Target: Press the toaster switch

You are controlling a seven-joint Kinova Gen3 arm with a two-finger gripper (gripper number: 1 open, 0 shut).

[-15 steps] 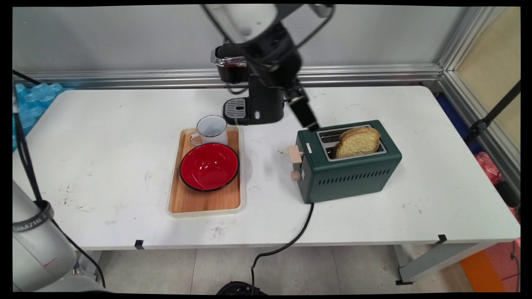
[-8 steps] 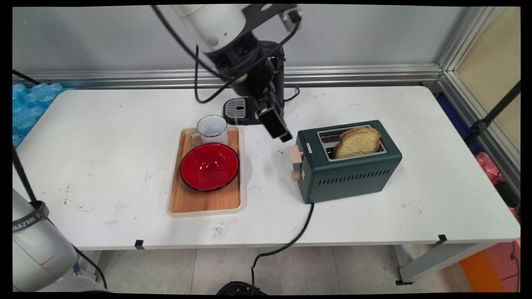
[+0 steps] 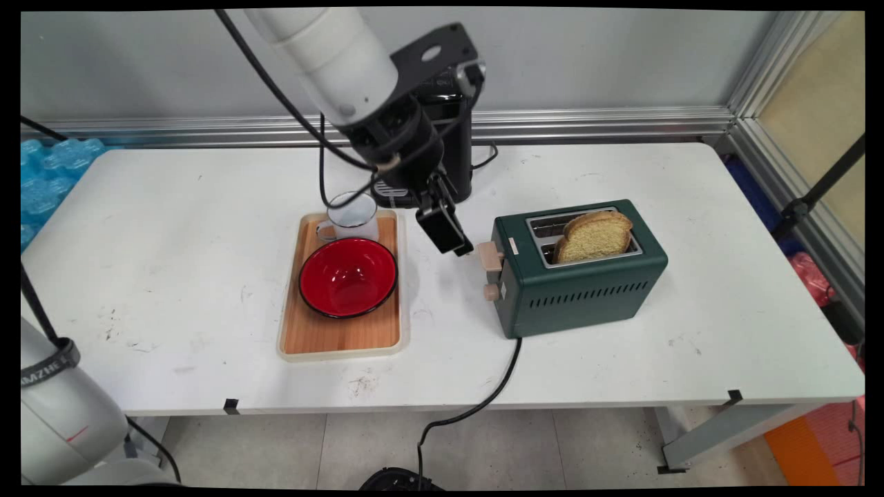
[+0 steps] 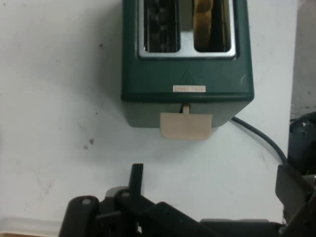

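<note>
Main and hand views. You see the pincer (image 3: 461, 248) low over the tabletop (image 3: 173, 241), its tips just short of the cream lever (image 3: 490, 255) on the near end of the green toaster (image 3: 587, 283). In the hand view the pincer (image 4: 212, 174) has its two fingers spread wide with bare tabletop between them; it holds nothing. The lever (image 4: 186, 126) lies straight ahead of the fingers, apart from them, and the toaster (image 4: 187, 74) fills the field beyond.

Change: one second ago the pincer stood higher, at the toaster's far top corner. It has since swung back past that end and come down, so the lever now faces it.

A bread slice (image 3: 594, 235) stands upright in the toaster slot farther from the pincer's approach. Left of the pincer sits the wooden tray (image 3: 338, 338) with a red bowl (image 3: 347, 276) and a white mug (image 3: 352, 215). The black coffee machine (image 3: 452, 138) stands behind the arm, partly hidden.
</note>
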